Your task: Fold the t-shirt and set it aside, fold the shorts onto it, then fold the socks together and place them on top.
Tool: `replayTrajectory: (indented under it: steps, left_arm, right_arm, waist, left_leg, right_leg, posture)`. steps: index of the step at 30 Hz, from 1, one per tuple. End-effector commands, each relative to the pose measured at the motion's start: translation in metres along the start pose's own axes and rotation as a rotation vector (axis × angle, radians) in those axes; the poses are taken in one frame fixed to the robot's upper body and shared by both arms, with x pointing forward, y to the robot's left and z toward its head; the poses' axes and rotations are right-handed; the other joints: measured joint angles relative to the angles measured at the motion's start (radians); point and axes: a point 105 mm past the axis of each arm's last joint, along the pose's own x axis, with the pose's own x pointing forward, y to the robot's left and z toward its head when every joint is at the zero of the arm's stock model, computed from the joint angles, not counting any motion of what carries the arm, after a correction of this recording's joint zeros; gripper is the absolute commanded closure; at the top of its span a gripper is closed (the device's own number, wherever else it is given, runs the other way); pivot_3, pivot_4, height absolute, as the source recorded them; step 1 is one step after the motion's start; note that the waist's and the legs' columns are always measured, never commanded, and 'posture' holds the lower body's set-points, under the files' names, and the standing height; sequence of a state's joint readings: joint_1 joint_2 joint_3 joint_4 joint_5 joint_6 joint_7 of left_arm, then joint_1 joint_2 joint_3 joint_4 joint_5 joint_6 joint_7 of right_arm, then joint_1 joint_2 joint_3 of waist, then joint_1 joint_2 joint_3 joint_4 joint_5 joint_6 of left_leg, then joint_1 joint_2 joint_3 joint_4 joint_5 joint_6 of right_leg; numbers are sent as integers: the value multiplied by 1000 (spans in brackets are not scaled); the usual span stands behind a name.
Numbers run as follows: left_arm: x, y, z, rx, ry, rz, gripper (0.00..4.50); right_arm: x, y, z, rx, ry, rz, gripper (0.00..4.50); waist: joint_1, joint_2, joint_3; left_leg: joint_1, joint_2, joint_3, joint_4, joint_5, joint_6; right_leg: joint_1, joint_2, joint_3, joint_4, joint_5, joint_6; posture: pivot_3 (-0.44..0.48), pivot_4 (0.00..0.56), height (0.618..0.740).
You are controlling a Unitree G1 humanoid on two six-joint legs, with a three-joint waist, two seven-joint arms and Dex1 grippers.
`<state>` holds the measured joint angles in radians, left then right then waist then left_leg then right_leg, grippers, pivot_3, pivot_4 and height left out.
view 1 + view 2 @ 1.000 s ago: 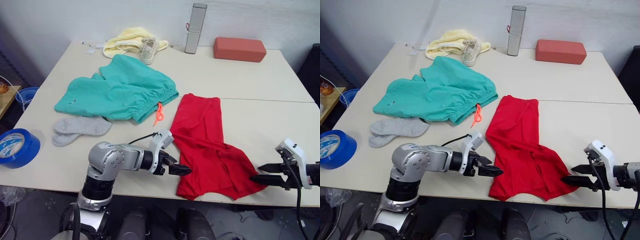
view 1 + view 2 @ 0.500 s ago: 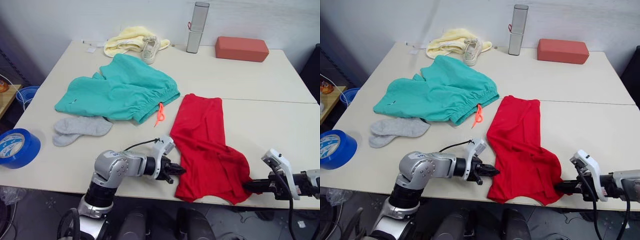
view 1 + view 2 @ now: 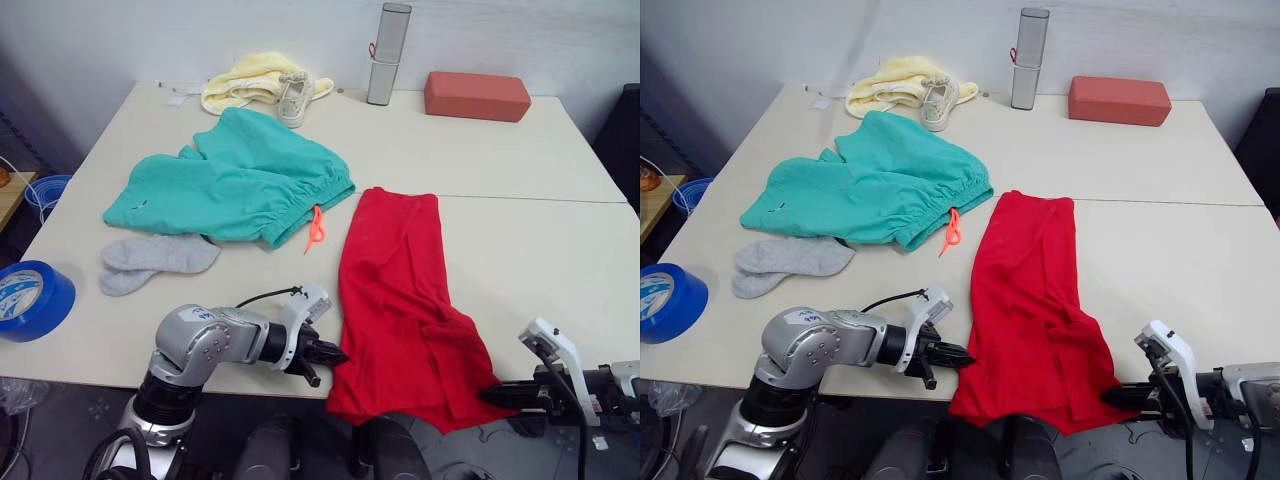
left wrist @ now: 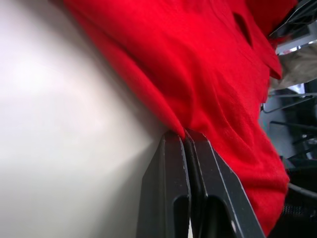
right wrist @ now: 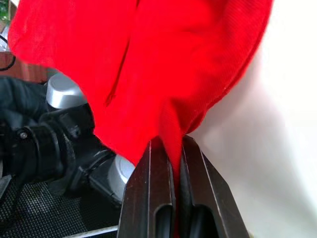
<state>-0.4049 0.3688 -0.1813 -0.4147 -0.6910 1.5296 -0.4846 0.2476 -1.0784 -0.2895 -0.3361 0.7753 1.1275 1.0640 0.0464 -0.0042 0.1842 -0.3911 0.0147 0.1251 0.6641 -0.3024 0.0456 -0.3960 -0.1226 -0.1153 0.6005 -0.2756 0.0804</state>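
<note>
Both my arms have drawn back toward me, dragging the t-shirt (image 3: pixel 400 300) until its hem hangs over the table's near edge. My left gripper (image 3: pixel 335 355) lies low and level at that edge, fingers pinched tight on the shirt's near-left corner. My right gripper (image 3: pixel 497 394) sits at the table (image 3: pixel 520 250) edge, just above its level, clamped on the near-right corner; cloth runs up from between its fingers (image 5: pixel 148 193). Between my grippers the red fabric sags off the edge. Ahead of the right gripper the tabletop lies bare. Ahead of the left gripper lie the shorts (image 3: pixel 240 180), with the socks (image 3: pixel 150 260) just beside them, nearer to me.
</note>
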Motion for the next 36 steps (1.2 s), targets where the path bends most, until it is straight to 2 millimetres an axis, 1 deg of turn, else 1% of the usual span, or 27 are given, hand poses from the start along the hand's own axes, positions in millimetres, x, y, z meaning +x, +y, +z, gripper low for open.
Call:
replayTrajectory:
  steps: [1,2,3,5,6,8,9,11,12,14,16,17,18,19,20,21,23,26,28,31,32,33,36]
  left_arm:
    - [1,0,-6,1,13,11,4448]
    - [1,2,-5,9,5,26,4448]
    - [0,4,-3,31,-4,37,4272]
    - [-5,6,-3,96,-3,39,3855]
    - [-8,7,-2,126,-12,38,3611]
    - [-17,11,2,178,-43,35,3015]
    - [-22,11,3,220,-54,26,2663]
    - [-38,13,9,370,-114,7,2118]
    - [-42,13,11,425,-127,-2,1719]
    - [-51,15,16,549,-177,-6,1134]
    - [-59,20,21,699,-229,10,549]
    - [-61,22,21,751,-237,15,238]
    - [-62,26,22,835,-256,30,58]
    - [-61,28,19,916,-248,18,58]
    - [-58,30,17,1048,-240,15,58]
    - [-55,32,14,1143,-230,6,58]
    - [-51,33,11,1237,-249,-29,58]
    - [-42,36,8,1411,-232,-44,58]
    - [-37,39,6,1463,-224,-49,58]
    - [-30,34,10,1557,-261,-55,58]
    - [-28,34,9,1591,-257,-58,58]
    - [-26,33,7,1619,-255,-65,58]
    - [-22,29,4,1668,-257,-88,58]
  right_arm:
    - [-1,-7,18,-85,-122,-56,4500]
    - [-2,-10,22,-100,-151,-76,4500]
    - [-3,-6,20,-110,-127,-51,4267]
    - [-6,-11,23,-186,-147,-91,3746]
    - [-9,-9,23,-218,-152,-77,3487]
    - [-16,-8,23,-261,-172,-67,2808]
    - [-22,-7,22,-288,-178,-56,2394]
    - [-41,-9,17,-384,-172,-54,1774]
    - [-47,-8,14,-416,-160,-48,1304]
    - [-63,-14,10,-475,-146,-63,688]
    - [-75,-23,17,-646,-170,-127,43]
    - [-78,-26,20,-715,-179,-150,0]
    - [-80,-30,25,-822,-189,-185,0]
    - [-79,-34,28,-925,-184,-205,0]
    - [-76,-38,30,-1061,-177,-220,0]
    - [-73,-41,31,-1157,-169,-226,0]
    - [-64,-45,27,-1287,-132,-209,0]
    - [-47,-48,19,-1419,-95,-143,0]
    - [-40,-50,16,-1466,-81,-117,0]
    - [-27,-46,19,-1527,-105,-65,0]
    - [-22,-42,18,-1552,-115,-33,0]
    - [-20,-40,17,-1558,-122,-16,0]
    - [-12,-35,14,-1590,-147,18,0]
  waist:
    - [0,0,0]
    - [0,0,0]
    - [0,1,0]
    - [0,3,0]
    - [1,3,0]
    - [1,3,0]
    - [1,3,0]
    - [0,4,0]
    - [0,5,0]
    - [0,5,0]
    - [-1,6,0]
    - [-3,5,0]
    - [-5,5,0]
    - [-9,5,0]
    - [-12,6,1]
    - [-18,6,1]
    - [-20,6,1]
    - [-20,7,2]
    - [-23,7,2]
    - [-26,7,2]
    - [-26,7,2]
    - [-27,7,2]
    - [-26,7,2]
  left_leg:
    - [0,0,0,0,0,0]
    - [0,0,0,0,0,0]
    - [0,0,0,0,0,0]
    - [0,0,0,0,0,0]
    - [0,0,0,-1,0,0]
    - [0,0,0,-1,0,-1]
    - [0,0,0,-2,0,-1]
    - [0,0,0,-2,0,-1]
    - [0,0,1,-3,0,-1]
    - [0,0,2,-4,0,0]
    - [0,0,2,-5,-2,2]
    - [-1,0,2,-6,-2,3]
    - [-1,0,3,-6,-1,2]
    - [-1,0,4,-7,-1,2]
    - [-1,0,4,-7,-1,1]
    - [-1,0,5,-7,0,1]
    - [1,-1,6,-10,0,0]
    - [1,-1,6,-12,2,1]
    - [0,-1,7,-11,4,4]
    - [3,0,8,-9,4,5]
    - [4,0,7,-7,4,6]
    - [5,0,6,-7,1,2]
    - [6,0,5,-7,0,3]
  right_leg:
    - [0,0,0,0,0,0]
    - [0,0,0,0,0,0]
    - [0,0,0,-1,0,0]
    - [-1,0,0,-1,0,0]
    - [-1,0,0,-1,0,0]
    - [-1,0,0,-1,0,-1]
    - [-1,0,0,-1,-1,-1]
    - [-2,0,0,-1,-1,-2]
    - [-2,1,0,-1,-1,-3]
    - [-2,1,0,-2,-2,-3]
    - [-2,0,1,-6,-1,-4]
    - [-2,0,1,-8,-2,-6]
    - [-2,0,1,-9,-1,-6]
    - [-2,0,2,-10,-1,-6]
    - [-2,0,2,-10,-1,-5]
    - [-2,0,2,-10,0,-4]
    - [-2,1,2,-11,2,0]
    - [-3,1,1,-11,2,0]
    - [-3,1,1,-11,2,1]
    - [0,1,2,-9,3,2]
    - [1,1,1,-9,3,2]
    - [2,1,1,-9,4,3]
    - [3,0,2,-8,5,2]
  posture:
    - [0,150,740]
    - [0,150,740]
    - [0,150,740]
    - [0,150,740]
    - [0,150,740]
    - [0,150,740]
    - [0,150,740]
    - [0,150,740]
    - [0,150,740]
    - [0,150,740]
    - [0,150,740]
    - [0,150,740]
    - [0,150,740]
    - [0,150,740]
    - [0,150,740]
    - [0,150,740]
    - [0,150,740]
    - [0,150,740]
    - [0,150,740]
    - [0,150,740]
    - [0,150,740]
    - [0,150,740]
    - [0,150,740]
